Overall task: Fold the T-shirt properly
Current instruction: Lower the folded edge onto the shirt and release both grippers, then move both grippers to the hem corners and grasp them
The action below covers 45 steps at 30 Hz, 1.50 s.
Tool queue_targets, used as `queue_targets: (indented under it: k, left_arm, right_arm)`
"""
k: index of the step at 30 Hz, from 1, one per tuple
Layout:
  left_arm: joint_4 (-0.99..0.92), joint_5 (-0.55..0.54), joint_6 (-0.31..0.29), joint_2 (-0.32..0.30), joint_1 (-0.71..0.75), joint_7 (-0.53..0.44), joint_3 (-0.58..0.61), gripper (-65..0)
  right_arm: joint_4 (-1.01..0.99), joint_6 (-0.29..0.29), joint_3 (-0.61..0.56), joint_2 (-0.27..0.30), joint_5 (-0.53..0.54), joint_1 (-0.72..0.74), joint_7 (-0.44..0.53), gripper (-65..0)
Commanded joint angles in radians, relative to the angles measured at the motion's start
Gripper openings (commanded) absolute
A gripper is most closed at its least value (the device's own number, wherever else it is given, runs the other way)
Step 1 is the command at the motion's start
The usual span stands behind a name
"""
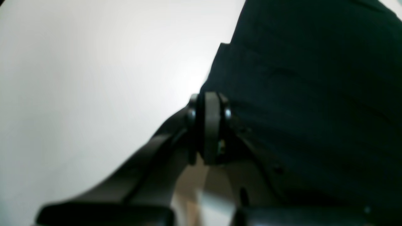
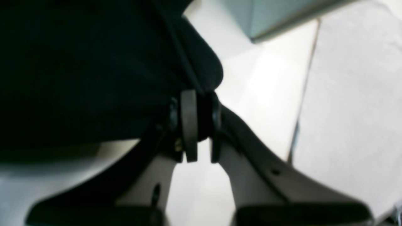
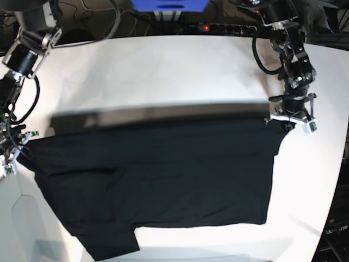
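The black T-shirt [image 3: 163, 174] hangs stretched between my two grippers over the white table [image 3: 163, 71], its lower part and one sleeve resting near the front edge. No print or label shows. My left gripper [image 3: 284, 121], on the right of the base view, is shut on the shirt's upper corner. In the left wrist view the fingertips [image 1: 211, 125] pinch the black cloth [image 1: 314, 94]. My right gripper [image 3: 20, 148], at the left edge of the base view, is shut on the other upper corner. In the right wrist view it [image 2: 194, 125] clamps the cloth [image 2: 78, 78].
The shirt's top edge casts a dark shadow strip [image 3: 163, 113] on the table. A power strip [image 3: 218, 26], a blue box [image 3: 169, 5] and cables lie beyond the far edge. The table's right edge [image 3: 341, 164] runs close to the left arm.
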Motion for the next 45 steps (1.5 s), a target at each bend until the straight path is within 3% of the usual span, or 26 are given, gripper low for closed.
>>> queue_targets:
  k: [1, 8, 11, 30, 35, 45]
  left_arm:
    - [0.042, 0.006, 0.005, -0.016, -0.021, -0.041, -0.006, -64.9]
    - [0.154, 0.006, 0.005, -0.016, -0.053, -0.036, -0.008, -64.9]
    - [0.168, 0.006, 0.005, -0.016, -0.041, -0.033, -0.008, -64.9]
    - [0.168, 0.006, 0.005, 0.023, 0.24, -0.041, -0.008, -64.9]
    - [0.171, 0.006, 0.005, 0.026, 0.34, -0.041, -0.008, -64.9]
    - [0.214, 0.006, 0.005, 0.026, 0.489, -0.041, -0.008, -64.9]
  right_arm:
    - [0.045, 0.006, 0.003, 0.01, 0.01, 0.037, 0.026, -65.0]
    - [0.153, 0.006, 0.008, -0.01, 0.063, 0.064, 0.02, -65.0]
    - [0.157, 0.006, 0.074, -0.013, 0.063, 0.02, 0.02, -65.0]
    - [0.165, 0.006, 0.138, -0.013, 0.06, -0.312, 0.035, -65.0]
    - [0.167, 0.006, 0.136, -0.033, 0.061, -0.416, 0.089, -65.0]
    - [0.167, 0.006, 0.164, -0.045, 0.063, -0.543, 0.091, -65.0]
